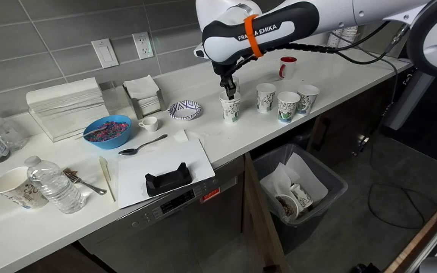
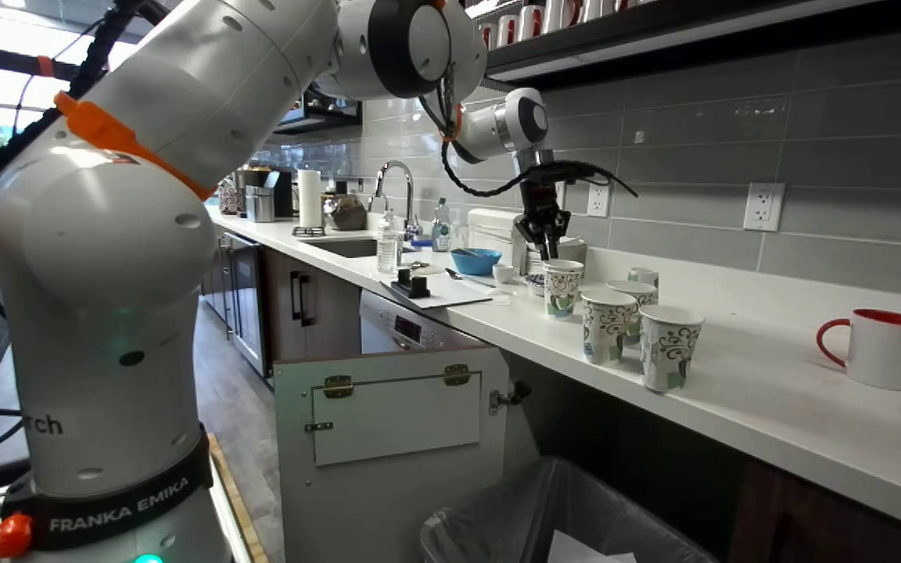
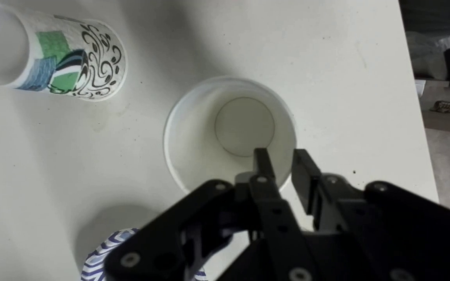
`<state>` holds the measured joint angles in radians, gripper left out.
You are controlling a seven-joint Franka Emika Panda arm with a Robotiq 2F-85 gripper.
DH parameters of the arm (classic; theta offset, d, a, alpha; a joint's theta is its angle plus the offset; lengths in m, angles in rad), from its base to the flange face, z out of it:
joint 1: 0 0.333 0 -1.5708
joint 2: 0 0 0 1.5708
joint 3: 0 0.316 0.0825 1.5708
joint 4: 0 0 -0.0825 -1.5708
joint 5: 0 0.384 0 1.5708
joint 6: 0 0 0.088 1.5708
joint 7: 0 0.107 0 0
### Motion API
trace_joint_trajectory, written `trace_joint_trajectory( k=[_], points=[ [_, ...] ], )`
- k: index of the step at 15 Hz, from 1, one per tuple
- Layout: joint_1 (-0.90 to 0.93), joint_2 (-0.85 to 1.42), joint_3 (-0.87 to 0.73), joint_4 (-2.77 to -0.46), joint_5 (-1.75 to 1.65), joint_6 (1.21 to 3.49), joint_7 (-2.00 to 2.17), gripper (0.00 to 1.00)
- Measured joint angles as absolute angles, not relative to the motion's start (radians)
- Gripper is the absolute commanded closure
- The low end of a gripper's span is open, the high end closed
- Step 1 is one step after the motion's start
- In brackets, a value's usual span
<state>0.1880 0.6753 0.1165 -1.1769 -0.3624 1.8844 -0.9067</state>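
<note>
My gripper (image 3: 281, 158), slightly spread, at the rim of a printed paper cup (image 1: 231, 112)
The cup stands upright on the desk (image 1: 243, 136) between a zigzag-patterned bowl (image 1: 184, 112) and more printed cups (image 1: 266, 100); one of my fingers (image 3: 264, 163) reaches over its mouth.

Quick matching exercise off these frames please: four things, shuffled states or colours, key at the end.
Things
1. gripper
2. blue bowl
3. coffee mug
4. water bottle

States or colours
A. white outside, red inside
B. jaws parted, at the rim of a paper cup
C. colourless and see-through
D. filled with pink-and-blue pieces

Pairs: 1-B, 2-D, 3-A, 4-C
</note>
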Motion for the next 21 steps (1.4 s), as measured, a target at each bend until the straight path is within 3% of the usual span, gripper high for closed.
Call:
trace_joint_trajectory(
  k=[5, 8, 10, 13, 15, 18, 21],
  points=[
    [0.184, 0.675, 0.121, -1.178, -0.336, 1.884, -0.911, 0.08],
    [0.179, 0.675, 0.121, -1.180, -0.319, 1.885, -0.912, 0.24],
    [0.174, 0.675, 0.121, -1.181, -0.314, 1.885, -0.912, 0.44],
    [0.165, 0.676, 0.121, -1.181, -0.304, 1.886, -0.914, 0.63],
    [0.160, 0.677, 0.121, -1.181, -0.298, 1.886, -0.919, 0.58],
    [0.155, 0.678, 0.121, -1.181, -0.290, 1.886, -0.926, 0.41],
    [0.153, 0.679, 0.121, -1.181, -0.287, 1.886, -0.928, 0.49]
  ],
)
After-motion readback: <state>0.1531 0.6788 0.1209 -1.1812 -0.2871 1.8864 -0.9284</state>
